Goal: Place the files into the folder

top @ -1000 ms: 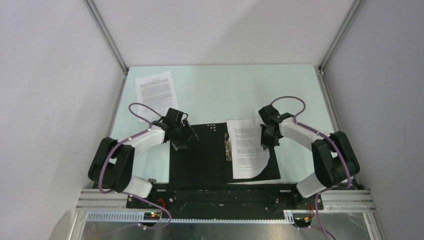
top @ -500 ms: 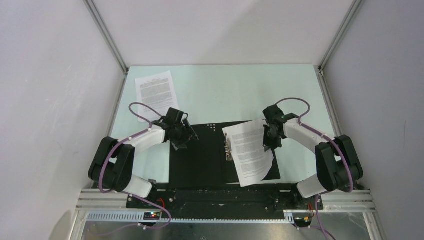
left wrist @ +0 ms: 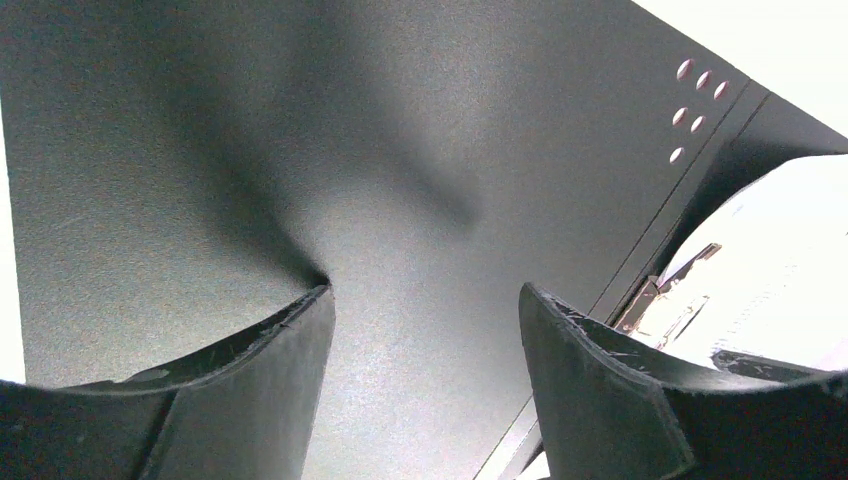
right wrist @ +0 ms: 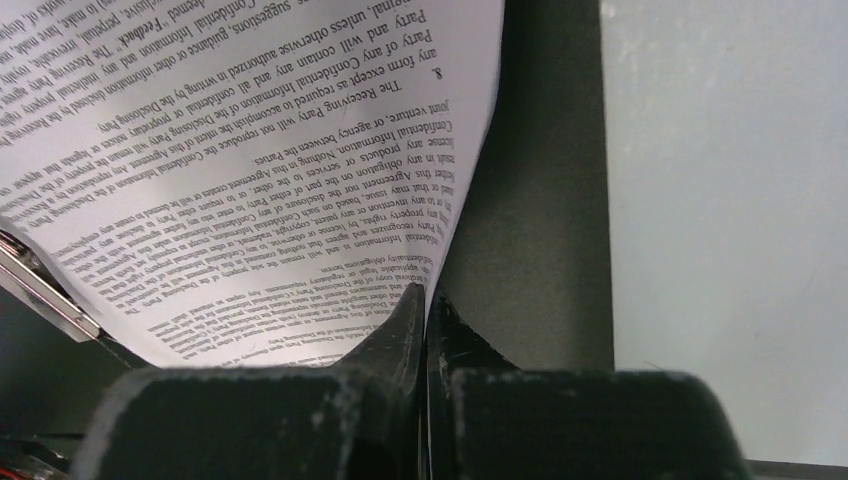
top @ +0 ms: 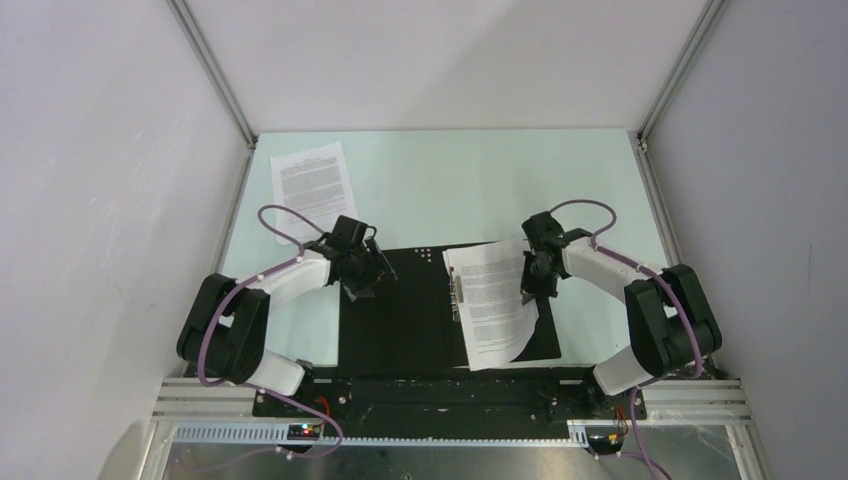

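Folder [top: 395, 320] lying open on the pale green surface [top: 450, 190], black inner face up, close to the arm bases, with the metal spine clip [top: 457, 295] running down its middle. The right hand [top: 528, 285] is closed on the right edge of the first sheet [top: 492, 305]; in the wrist view its two fingers press together with the paper's margin between them. This sheet lies slightly skewed over the right cover, its left edge at the clip and its gripped edge lifted and curled. The left hand [top: 368, 272] is at the left cover, fingers spread wide with nothing between them; whether the tips touch the cover cannot be told. The second sheet [top: 313, 185] lies flat at the far left of the surface, well apart from the folder.
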